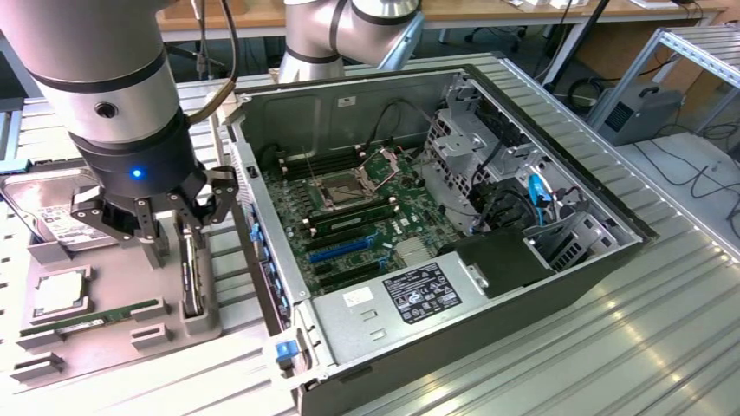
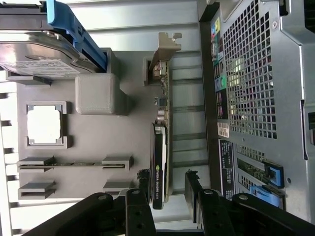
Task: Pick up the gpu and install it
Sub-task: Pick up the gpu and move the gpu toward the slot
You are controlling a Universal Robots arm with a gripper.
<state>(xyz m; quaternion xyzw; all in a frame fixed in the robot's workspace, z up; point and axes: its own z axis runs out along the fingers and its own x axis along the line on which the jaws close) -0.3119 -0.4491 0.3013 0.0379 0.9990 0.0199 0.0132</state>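
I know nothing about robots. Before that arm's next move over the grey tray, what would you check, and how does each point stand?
1. Black two-fingered gripper open: ok.
2. Gripper astride the gpu, a thin dark card with a silvery bracket: ok.
3. The gpu standing on edge in the grey plastic tray: ok.
4. Fingers clear of the card: cannot tell.
5. Silver computer case lying open: ok.
6. Long blue slot on its green board looks empty: ok.

A ribbed metal tabletop (image 1: 601, 347) catches glare — behind stand a wooden bench (image 1: 497, 10) and an aluminium frame (image 1: 694, 36).
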